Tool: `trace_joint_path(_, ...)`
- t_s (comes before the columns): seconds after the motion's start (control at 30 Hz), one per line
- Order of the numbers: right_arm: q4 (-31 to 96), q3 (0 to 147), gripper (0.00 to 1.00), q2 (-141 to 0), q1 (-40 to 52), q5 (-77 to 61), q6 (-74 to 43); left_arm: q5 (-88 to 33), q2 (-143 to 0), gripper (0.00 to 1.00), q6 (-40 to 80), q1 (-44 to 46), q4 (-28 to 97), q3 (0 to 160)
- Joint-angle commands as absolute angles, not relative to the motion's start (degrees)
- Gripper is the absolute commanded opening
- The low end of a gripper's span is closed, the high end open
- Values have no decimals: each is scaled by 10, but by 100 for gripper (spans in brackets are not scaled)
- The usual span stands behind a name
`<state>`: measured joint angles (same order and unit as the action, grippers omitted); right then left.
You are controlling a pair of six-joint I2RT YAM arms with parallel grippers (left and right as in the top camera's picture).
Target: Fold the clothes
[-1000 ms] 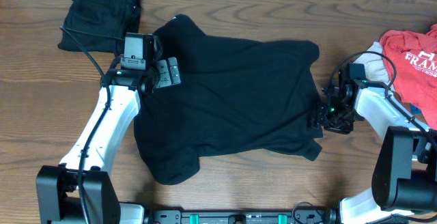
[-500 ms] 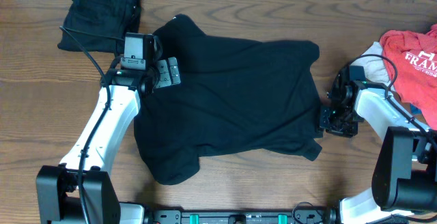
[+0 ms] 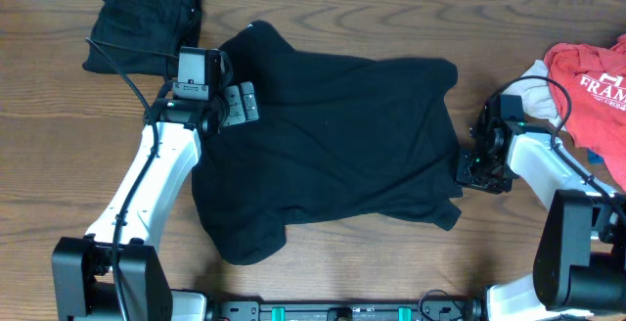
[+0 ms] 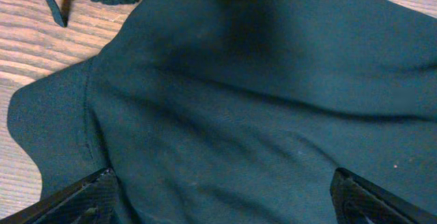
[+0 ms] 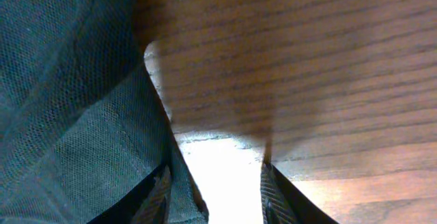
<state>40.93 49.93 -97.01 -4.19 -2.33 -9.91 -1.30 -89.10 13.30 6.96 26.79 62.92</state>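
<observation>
The right tool (image 3: 468, 172) is sitting low at the right edge of the black top (image 3: 333, 145). Its jaws are standing part-way apart, and the right wrist view is showing mostly bare tabletop (image 3: 59, 155) between them. The hem is lying just beside one finger (image 5: 160, 193), between the two, but the tool appears to be grasping nothing. The left tool (image 3: 235, 104) is hanging fully released above the top's upper-left part, near a sleeve.

The top is lying spread but rumpled across the middle of the tabletop. A folded black pile (image 3: 147, 22) is resting at the far left corner. A red tee (image 3: 592, 86) and a grey piece (image 3: 533, 78) are heaped at the right edge.

The step in hand is probably taking the top's right edge for a first fold. Doing it well likely means the following:
- The right tool is nudging toward the cloth until the hem is lying well between its fingers, since closing where it is now would pinch only the hem's edge.
- It is pressing low enough to catch every layer.
- The left tool is taking a matching hold on the far side, so the fold line is running straight and not dragging the whole garment.
</observation>
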Motion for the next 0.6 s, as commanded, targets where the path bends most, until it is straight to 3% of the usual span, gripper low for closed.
trace_joint_path(0.0,384,450,41,-1014,-29,-79,-107,-10,-897,100,134,71,270,627)
trace_joint_path(0.2,358,424,38,-1014,-26,-94,-106,-10,-897,100,134,71,270,627)
trace_joint_path(0.3,354,417,31,-1014,-25,-106,-106,-10,-897,100,134,71,270,627)
trace_joint_path(0.57,369,415,22,-1014,-12,-110,-107,-10,-897,100,134,71,270,627)
